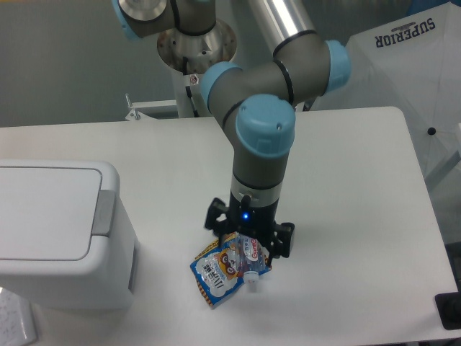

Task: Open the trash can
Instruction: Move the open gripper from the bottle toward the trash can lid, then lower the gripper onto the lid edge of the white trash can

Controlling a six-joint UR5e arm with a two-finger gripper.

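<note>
One fixed view only; no second view to compare against. The camera sits above and in front of the worktop point(346, 166), looking down at a steep angle towards the arm's base at the top centre of the frame. Range is close to moderate: the worktop fills most of the picture, its far edge and right edge both visible, its near edge cut off at the bottom. The trash can point(61, 234) is cropped by the left edge. The arm's upper links run out of the top edge. The gripper point(248, 241) sits just below frame centre.
</note>
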